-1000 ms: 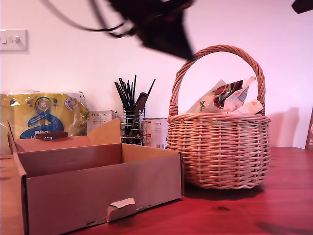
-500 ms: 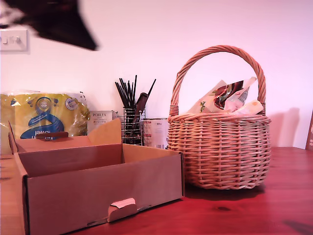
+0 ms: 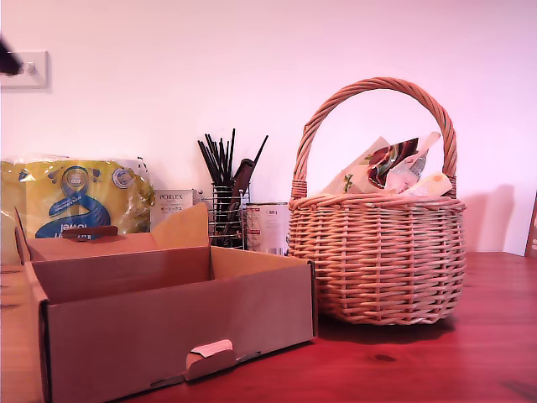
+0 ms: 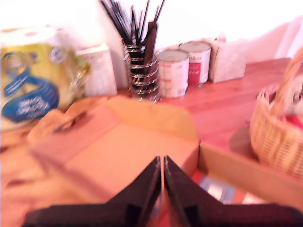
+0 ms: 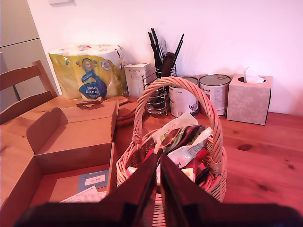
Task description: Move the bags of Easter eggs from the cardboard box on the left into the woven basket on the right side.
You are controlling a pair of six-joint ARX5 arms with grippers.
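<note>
my first gripper [image 4: 162, 163] jaws pressed together, empty, above the cardboard box [image 4: 142, 142] | my second gripper [image 5: 158, 163] jaws closed, empty, over the woven basket [image 5: 137, 163] | bags of Easter eggs [image 5: 182, 142] heaped in basket, just below second gripper | basket beside box, exterior view's right

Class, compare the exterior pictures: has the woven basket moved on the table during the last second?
No. The basket sits in the same spot: same gap to the cardboard box, same overlap with the can behind it.
</note>
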